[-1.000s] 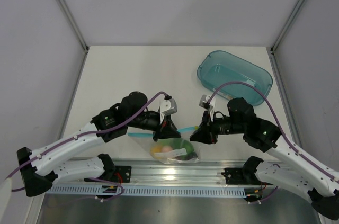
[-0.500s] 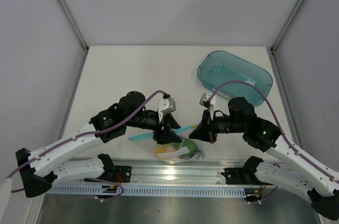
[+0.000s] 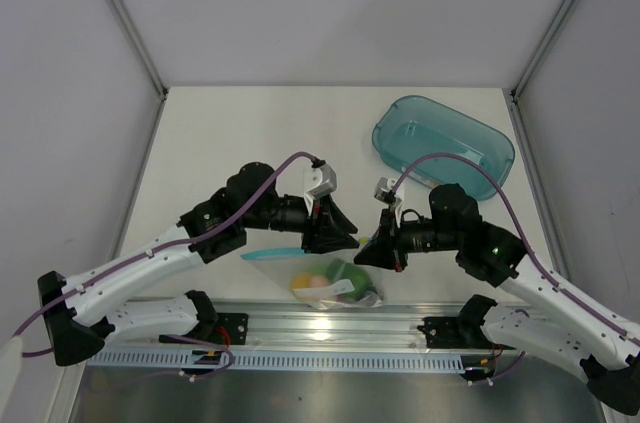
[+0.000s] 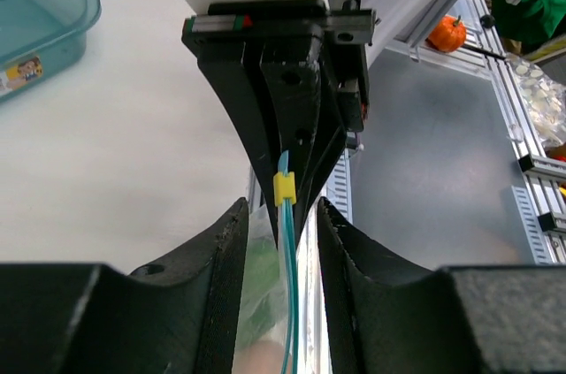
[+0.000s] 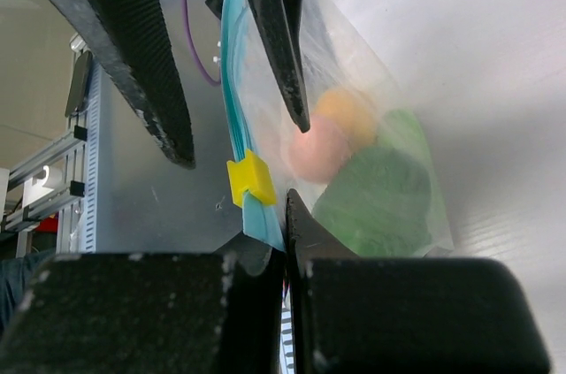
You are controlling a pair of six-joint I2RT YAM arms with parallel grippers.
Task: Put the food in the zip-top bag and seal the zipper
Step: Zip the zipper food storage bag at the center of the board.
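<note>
Top view, arms: I see both arms bent inward over the near edge of the table [image 3: 230, 133], with the left gripper [image 3: 338, 235] and right gripper [image 3: 366, 255] nose to nose
Top view, bag: the zip-top bag [image 3: 290, 268] sits toward 6 o'clock from the two grippers, with the food [image 3: 325, 283] bunched in its lower part; its zipper [image 3: 270, 254] runs off toward 9 o'clock; the teal tub [image 3: 443, 143] stands well apart at 1 o'clock
Left wrist, pincer: my left jaws stand parted astride the zipper [image 4: 286, 303] with a gap on each side, gripping nothing; a yellow slider [image 4: 283, 188] sits on the strip toward 12 o'clock, right at the right gripper [image 4: 287, 148]
Right wrist, pincer: my right gripper [image 5: 285, 232] is clenched on the zipper [image 5: 237, 82], just beside the yellow slider [image 5: 252, 181]; the left gripper's fingers [image 5: 146, 64] flank the strip at 12 o'clock without touching it; pink, orange and green food [image 5: 354, 162] shows through the bag at 3 o'clock
</note>
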